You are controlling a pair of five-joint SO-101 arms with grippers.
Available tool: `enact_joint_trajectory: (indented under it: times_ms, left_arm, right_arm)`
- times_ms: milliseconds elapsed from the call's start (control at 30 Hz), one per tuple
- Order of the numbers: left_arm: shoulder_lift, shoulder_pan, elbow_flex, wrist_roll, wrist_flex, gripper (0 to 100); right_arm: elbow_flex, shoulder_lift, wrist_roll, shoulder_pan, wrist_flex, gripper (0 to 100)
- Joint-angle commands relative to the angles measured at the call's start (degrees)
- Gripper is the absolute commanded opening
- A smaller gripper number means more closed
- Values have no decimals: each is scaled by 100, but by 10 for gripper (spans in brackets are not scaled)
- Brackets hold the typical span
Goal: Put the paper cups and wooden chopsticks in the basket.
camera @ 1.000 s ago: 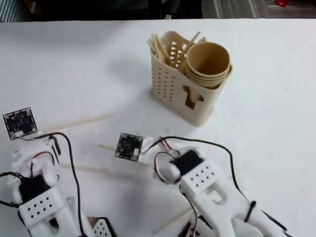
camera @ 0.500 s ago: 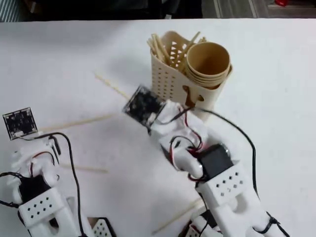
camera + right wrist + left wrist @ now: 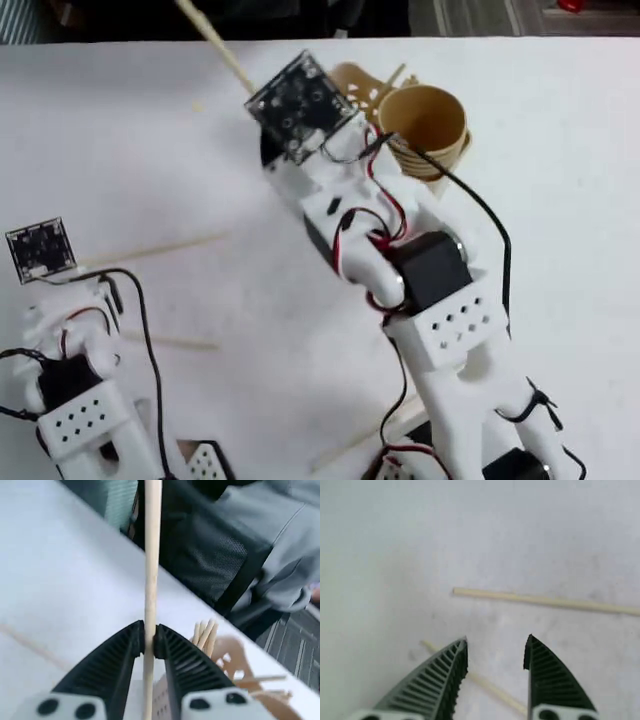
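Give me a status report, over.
Right end effector shut on chopstick near basket. Left end effector open over loose chopsticks. Cups in basket; nothing seen blocking.

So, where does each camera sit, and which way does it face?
High view: fixed above, looking down on the white table; left arm, right arm show.
Left wrist view: on left arm, facing that table; open left gripper, loose wooden chopsticks.
Right wrist view: on right arm, facing the cream perforated basket; right gripper shut on a wooden chopstick.
Shared: that chopstick, high and right wrist views.

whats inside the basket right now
Stacked paper cups and a few chopsticks stick out of the basket. The right arm covers most of it, so anything lower down is hidden.
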Motion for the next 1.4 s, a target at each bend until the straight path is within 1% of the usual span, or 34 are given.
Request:
enact_joint_trajectory:
  times_ms: [0, 200, 400, 500, 633, 700, 800, 867, 1000, 1133, 1300, 1367]
  left_arm:
    - [-110, -48, -35, -62, -105, 195]
    - [-110, -48, -35, -62, -105, 195]
    - [-110, -48, -35, -62, -105, 195]
    - [-110, -48, -26, -62, -105, 195]
    - [-110, -48, -26, -62, -105, 196]
    - [-110, -48, -26, -62, -105, 196]
    - [-110, -48, -26, -62, -105, 196]
    - [-110, -48, -26, -62, -105, 197]
    - [-110, -48, -26, -62, -105, 196]
    - [-110, -48, -62, -62, -105, 196]
    - [-110, -48, -229, -62, -123, 198]
    - [-101, -101, -360, -290, -88, 199]
  right_arm:
    - [-360, 40, -114, 233, -743, 19]
    - [-70, 356, -185, 716, -2079, 19]
    - [-53, 1077, -985, 1314, -2941, 19]
    - [-53, 1499, -1090, 1437, -3090, 19]
    - [-35, 2035, -1090, 1464, -3046, 22]
    - [-26, 2229, -1152, 1455, -3002, 47]
    - [-70, 2334, -1574, 1455, -2721, 146]
    - [-70, 2211, -1635, 1446, -2536, 172]
    - [-70, 1578, -1503, 1420, -1965, 139]
    - [-62, 822, -1415, 1367, -1165, 101]
    - [-35, 198, -800, 901, -57, 95]
    - [-35, 31, -466, 629, 505, 95]
